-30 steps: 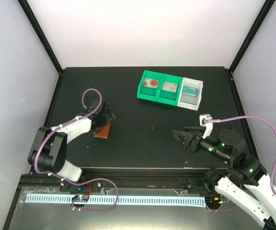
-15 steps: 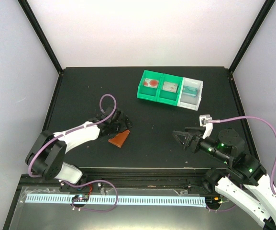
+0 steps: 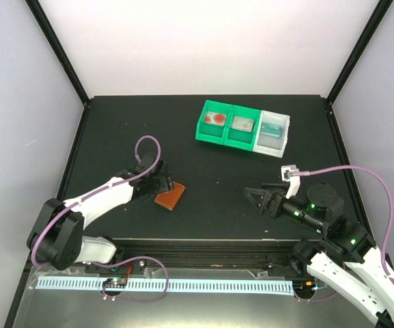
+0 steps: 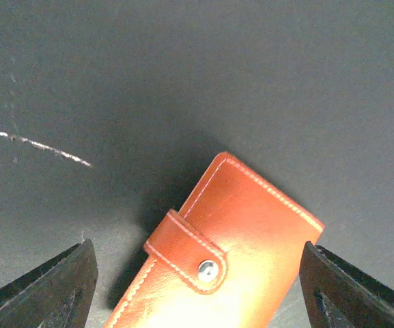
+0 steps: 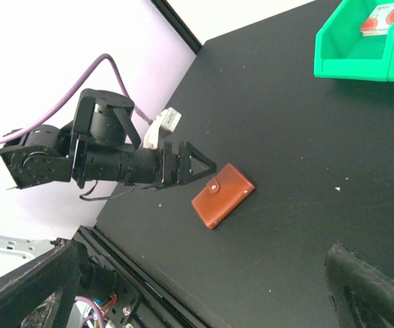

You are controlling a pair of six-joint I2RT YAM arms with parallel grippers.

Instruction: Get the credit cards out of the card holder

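Black tabletop [image 3: 210,171] — closed card holder [image 3: 170,197] left of centre; I see left gripper [image 3: 164,186] spread wide around it, not clamped — right gripper [image 3: 259,194] gaping, empty.

We've got the card holder [image 5: 222,195] lying shut on the black table [image 5: 306,157], tab snapped. The left gripper [image 5: 198,166] sits just beside its upper-left corner; green bin [image 5: 350,65] well off up-right of it.
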